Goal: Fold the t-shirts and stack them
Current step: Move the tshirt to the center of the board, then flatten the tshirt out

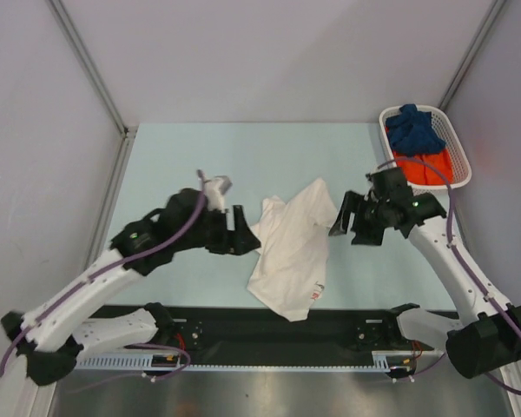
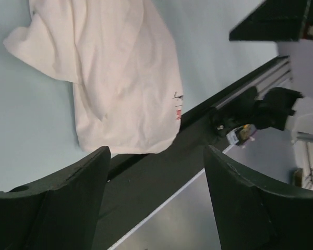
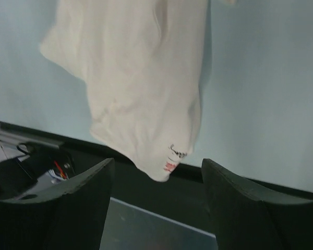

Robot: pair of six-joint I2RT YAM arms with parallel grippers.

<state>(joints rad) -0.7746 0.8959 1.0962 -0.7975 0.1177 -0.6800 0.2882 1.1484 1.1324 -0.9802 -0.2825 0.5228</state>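
One white t-shirt (image 1: 288, 248) | rumpled, bunched lengthwise | red print (image 1: 315, 296) near lower hem

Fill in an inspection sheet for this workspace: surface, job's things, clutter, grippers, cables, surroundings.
Surface: pale blue tabletop, black rail along near edge.
Job's things: crumpled white cloth t-shirt mid-table, its red-printed edge over the rail; dark blue cloth shirt and orange cloth shirt in white plastic lattice basket, far right corner.
Clutter: nothing seen.
Grippers: left gripper and right gripper open, empty, flanking the white t-shirt.
Cables: purple cables along both arms.
Surroundings: grey walls, metal posts.
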